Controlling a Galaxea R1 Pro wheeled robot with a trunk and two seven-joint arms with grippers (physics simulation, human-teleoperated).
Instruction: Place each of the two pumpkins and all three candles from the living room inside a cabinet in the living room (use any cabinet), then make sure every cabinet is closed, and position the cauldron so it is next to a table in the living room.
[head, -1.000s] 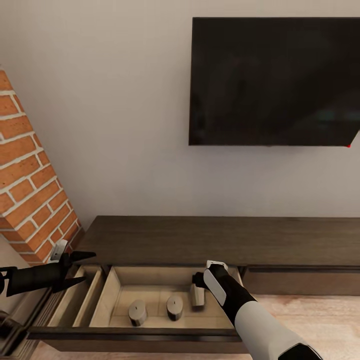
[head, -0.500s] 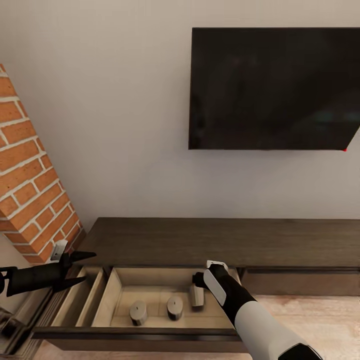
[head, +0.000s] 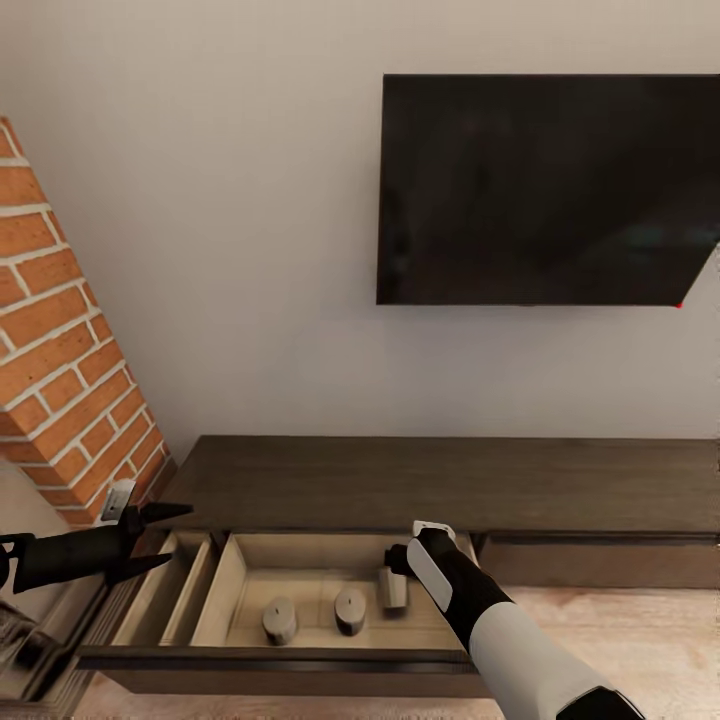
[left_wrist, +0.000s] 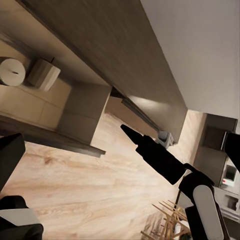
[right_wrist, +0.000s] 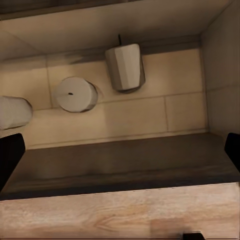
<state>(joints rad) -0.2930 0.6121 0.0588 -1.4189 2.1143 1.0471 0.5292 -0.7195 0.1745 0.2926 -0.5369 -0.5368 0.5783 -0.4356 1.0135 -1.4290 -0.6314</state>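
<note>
Open cabinet (head: 420, 485) drawer under wall TV (head: 545, 190).

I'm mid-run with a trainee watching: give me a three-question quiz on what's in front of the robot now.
1. True or false: the cabinet drawer is shut.
2. How many candles lie in that drawer? A) one B) two C) three
3. Fill in: the right tool hangs over the open drawer holding ____.

Key: 1 false, it stands pulled out. 2 C. 3 nothing; its fingers are spread, the candles lie apart below.
</note>
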